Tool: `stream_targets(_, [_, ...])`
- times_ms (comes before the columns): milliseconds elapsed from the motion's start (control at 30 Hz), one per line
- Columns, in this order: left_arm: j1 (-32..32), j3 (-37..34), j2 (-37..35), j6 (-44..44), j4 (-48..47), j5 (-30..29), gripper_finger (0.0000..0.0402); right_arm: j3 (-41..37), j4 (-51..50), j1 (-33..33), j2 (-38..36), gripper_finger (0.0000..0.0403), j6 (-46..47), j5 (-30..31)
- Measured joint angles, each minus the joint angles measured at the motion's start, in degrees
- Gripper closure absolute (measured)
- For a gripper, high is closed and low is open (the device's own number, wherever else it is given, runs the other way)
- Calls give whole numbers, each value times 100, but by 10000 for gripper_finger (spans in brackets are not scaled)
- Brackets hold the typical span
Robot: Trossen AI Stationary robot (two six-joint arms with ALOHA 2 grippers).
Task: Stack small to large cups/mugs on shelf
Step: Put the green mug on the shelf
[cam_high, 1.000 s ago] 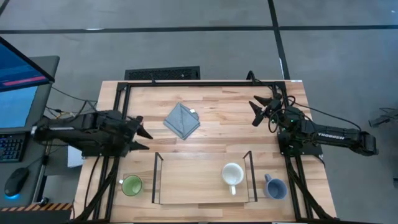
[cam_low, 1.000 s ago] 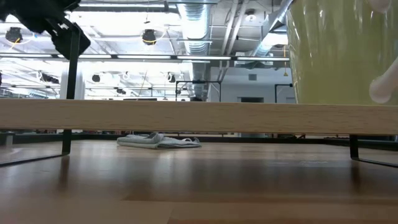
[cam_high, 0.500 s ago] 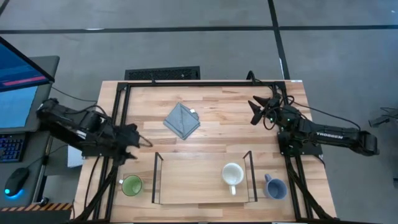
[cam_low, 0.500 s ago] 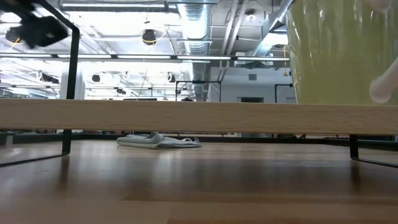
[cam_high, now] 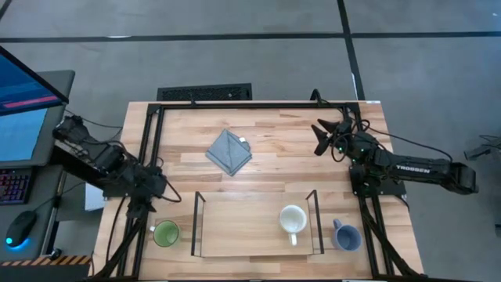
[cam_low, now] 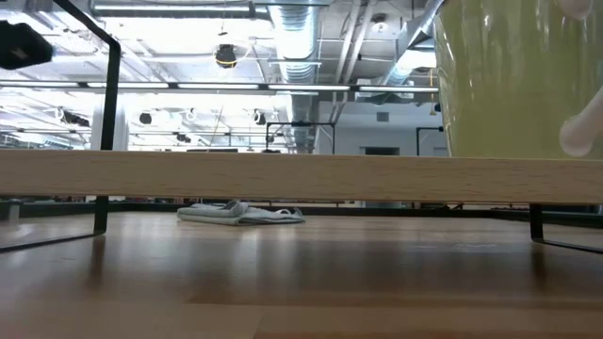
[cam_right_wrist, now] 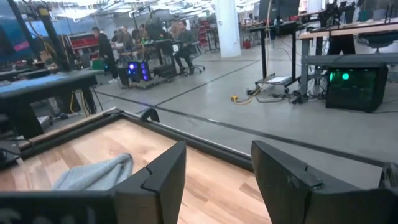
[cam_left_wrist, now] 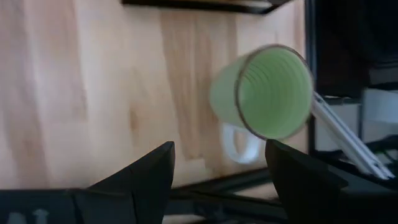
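Showing the layout from above: shelf (cam_high: 235, 235) at 6 o'clock on the table (cam_high: 266, 137), cream mug (cam_high: 292, 220) on its right part, handle toward the near edge. Green mug (cam_high: 165, 233) off the shelf at 7 o'clock, just beside the left wire end; blue mug (cam_high: 345, 236) off the shelf at 5 o'clock, just beside the right wire end. Grey cloth (cam_high: 229, 153) folded near 11 o'clock, well apart from all mugs.

Left gripper (cam_high: 155, 190) poised above the table's left edge at 8 o'clock, near the green mug; fingers (cam_left_wrist: 140, 180) spread apart, nothing between them. Green mug (cam_left_wrist: 264, 93) ahead of the fingers in the left wrist view, rim toward the camera, handle toward the table edge: probably an approach for a grasp, with the opening wide enough to take the mug's wall.

Right gripper (cam_high: 322, 138) parked at 2 o'clock, aimed away over the far edge; fingers (cam_right_wrist: 155, 180) apart, empty. Likely kept back to leave the shelf free for the left arm.

Seen from table height: shelf board (cam_low: 283, 175) across the frame, cream mug (cam_low: 518, 75) standing upright on it at right, cloth (cam_low: 240, 214) visible beneath.

Lettering "TROSSEN" legible on the right arm (cam_high: 415, 168). No writing readable on mugs or shelf.
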Motion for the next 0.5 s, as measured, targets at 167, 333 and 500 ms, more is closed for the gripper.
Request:
stream_targets(167, [-512, -2, 4, -584, 59, -74, 159, 0, 8, 21, 59, 198, 0, -7])
stream_targets(333, [-1012, -2, 218, -1231, 120, -290, 159, 0, 123, 17, 81, 198, 161, -22])
stream_targets(500, [-1491, -7, 616, -1593, 350, -306, 159, 0, 140, 17, 81, 198, 186, -22])
